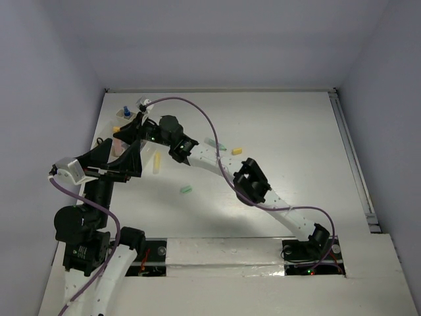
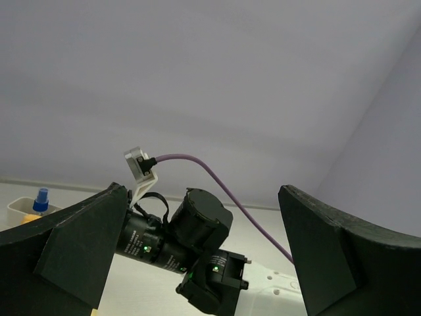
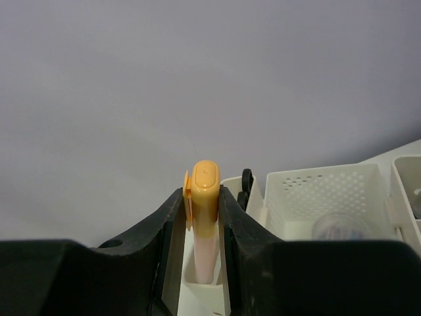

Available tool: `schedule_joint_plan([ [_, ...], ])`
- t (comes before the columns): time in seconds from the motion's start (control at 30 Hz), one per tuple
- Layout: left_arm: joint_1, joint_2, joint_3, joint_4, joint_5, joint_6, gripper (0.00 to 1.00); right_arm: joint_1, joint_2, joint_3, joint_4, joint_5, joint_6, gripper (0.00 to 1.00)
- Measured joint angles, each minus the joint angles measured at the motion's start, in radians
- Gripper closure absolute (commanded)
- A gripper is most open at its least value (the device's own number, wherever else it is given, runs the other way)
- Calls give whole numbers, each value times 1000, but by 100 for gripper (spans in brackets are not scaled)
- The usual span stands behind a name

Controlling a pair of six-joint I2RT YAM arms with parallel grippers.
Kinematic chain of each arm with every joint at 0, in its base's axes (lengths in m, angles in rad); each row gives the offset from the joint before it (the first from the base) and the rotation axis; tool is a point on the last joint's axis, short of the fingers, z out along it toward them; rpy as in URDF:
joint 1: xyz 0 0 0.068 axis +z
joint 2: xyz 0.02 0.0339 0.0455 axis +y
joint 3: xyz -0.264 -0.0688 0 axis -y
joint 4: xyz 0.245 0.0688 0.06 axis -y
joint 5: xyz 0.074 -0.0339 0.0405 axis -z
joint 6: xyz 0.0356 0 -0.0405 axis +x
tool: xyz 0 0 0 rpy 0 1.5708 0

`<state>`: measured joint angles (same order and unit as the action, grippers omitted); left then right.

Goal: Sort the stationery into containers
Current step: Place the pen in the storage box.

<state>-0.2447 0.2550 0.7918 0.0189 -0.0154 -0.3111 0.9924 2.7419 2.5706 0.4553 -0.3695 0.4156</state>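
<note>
Got the orange-pink marker (image 3: 204, 191) pinched upright in the right end effector (image 3: 201, 197), tip dead over a container (image 3: 231, 182) slot, left end effector (image 2: 204, 243) gaping empty nearby.

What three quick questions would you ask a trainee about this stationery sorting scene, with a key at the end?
1. True or false: the left gripper holds the scissors.
2. Fill in: the right gripper is shut on an orange-capped ___.
3. The loose eraser lying nearest the bottom of the top view is: A green, B tan, C orange.

Key:
1. False: its jaws stand wide open with nothing between them.
2. Marker, held upright between the fingers.
3. A.
</note>
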Motion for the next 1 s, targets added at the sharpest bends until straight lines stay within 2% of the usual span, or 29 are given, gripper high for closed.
schedule_joint_plan([
  [0.23,0,0,0,0,0,0,1,3,3,0,-2,3,-40,100],
  [0.27,0,0,0,0,0,0,1,4,3,0,-3,3,-49,83],
  [0.3,0,0,0,0,0,1,1,5,3,0,-6,3,-57,74],
  [0.33,0,0,0,0,0,1,1,6,3,0,-7,3,-65,57],
  [0.47,0,0,0,0,0,4,1,9,3,-2,-11,0,-89,37],
  [0.63,0,0,0,0,0,5,1,11,2,-45,-4,-5,-105,31],
  [0.73,0,0,0,0,0,5,1,11,-25,-140,2,-5,-106,30],
  [0.83,0,2,0,0,0,6,1,5,-98,-300,18,-5,-98,30],
  [1.0,0,12,0,3,17,7,1,-21,-315,-621,88,-13,-50,30],
])
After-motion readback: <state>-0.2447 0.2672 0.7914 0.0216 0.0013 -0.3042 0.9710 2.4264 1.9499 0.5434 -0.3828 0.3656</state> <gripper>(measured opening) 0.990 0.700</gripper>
